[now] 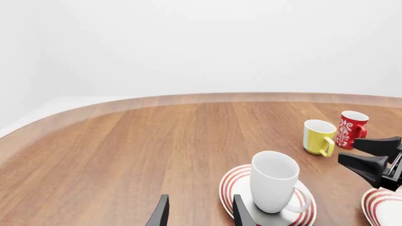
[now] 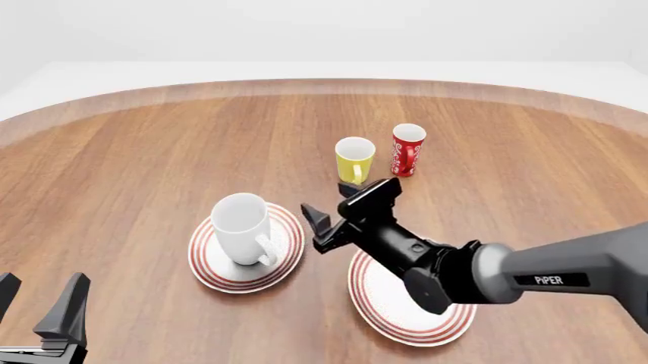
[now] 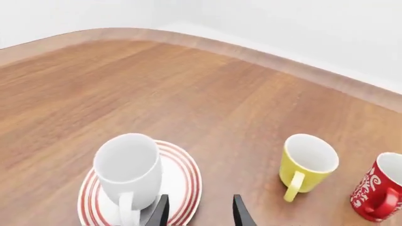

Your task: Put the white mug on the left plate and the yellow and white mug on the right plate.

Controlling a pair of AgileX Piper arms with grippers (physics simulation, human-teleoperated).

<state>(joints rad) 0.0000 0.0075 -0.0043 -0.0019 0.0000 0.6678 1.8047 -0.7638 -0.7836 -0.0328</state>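
Observation:
The white mug (image 2: pixel 241 226) stands upright on the left plate (image 2: pixel 287 255). The yellow and white mug (image 2: pixel 354 158) stands on the table farther back, apart from both plates. The right plate (image 2: pixel 385 305) lies under my right arm and holds nothing. My right gripper (image 2: pixel 341 211) is open and empty, above the table between the white mug and the yellow mug. My left gripper (image 2: pixel 39 301) is open and empty near the front left edge. The right wrist view shows the white mug (image 3: pixel 127 169), the left plate (image 3: pixel 183 176) and the yellow mug (image 3: pixel 308 165) ahead of the open gripper (image 3: pixel 199 214).
A slim red mug with white pattern (image 2: pixel 408 149) stands just right of the yellow mug. The left wrist view shows the white mug (image 1: pixel 274 181), yellow mug (image 1: pixel 319 136), red mug (image 1: pixel 351 128) and my right gripper (image 1: pixel 375 154).

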